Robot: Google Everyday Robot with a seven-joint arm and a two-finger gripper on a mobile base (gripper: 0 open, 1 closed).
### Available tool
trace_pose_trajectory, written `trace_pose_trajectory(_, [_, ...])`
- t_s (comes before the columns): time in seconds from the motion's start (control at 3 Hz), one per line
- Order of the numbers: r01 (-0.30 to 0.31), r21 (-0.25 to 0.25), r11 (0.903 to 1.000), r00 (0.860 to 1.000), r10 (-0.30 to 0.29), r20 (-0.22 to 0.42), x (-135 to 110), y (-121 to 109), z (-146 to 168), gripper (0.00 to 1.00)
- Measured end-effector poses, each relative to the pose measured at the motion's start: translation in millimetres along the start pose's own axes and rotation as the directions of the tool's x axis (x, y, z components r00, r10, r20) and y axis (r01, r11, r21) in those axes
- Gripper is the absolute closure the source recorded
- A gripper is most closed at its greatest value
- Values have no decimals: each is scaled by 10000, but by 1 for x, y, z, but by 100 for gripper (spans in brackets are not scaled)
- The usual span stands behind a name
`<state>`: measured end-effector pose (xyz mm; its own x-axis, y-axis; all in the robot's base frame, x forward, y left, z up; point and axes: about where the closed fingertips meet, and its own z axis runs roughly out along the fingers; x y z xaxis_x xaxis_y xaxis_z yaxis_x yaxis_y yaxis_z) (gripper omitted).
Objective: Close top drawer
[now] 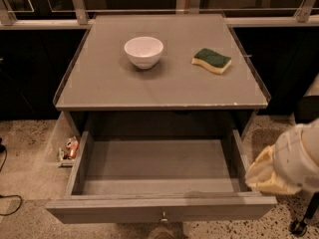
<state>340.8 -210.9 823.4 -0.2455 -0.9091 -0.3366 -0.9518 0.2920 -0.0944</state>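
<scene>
Drawer: wide grey wooden top drawer (159, 209), pulled out.
Gripper: cream gripper (266, 173) at the drawer's right near corner; closed.
Grey tabletop (169, 86): round white bowl (143, 51), green sponge (212, 60).

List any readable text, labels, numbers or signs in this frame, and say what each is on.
None can be read.
Bowl: plain, no marking.
Sponge: no print.
Top drawer, open and empty: no label on the front panel.
Small items on the floor left of the drawer: may carry print, too blurred to read.
Gripper, by the drawer's right front corner: no marking visible.
</scene>
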Motion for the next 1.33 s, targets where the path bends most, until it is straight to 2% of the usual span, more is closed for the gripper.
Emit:
trace_pose_trajectory(0.33, [294,177,9994,9941,-311,1043,10,20,34,100])
trace_pose_trajectory(0.67, [377,413,9984,9759,-457,2136,19,33,67,100])
trace_pose_trajectory(1.0, [673,552,9962,9598,-797,2690,25,37,99,100])
trace_pose_trajectory(1.33, [844,561,9949,9583,-965,2691,31,35,129,100])
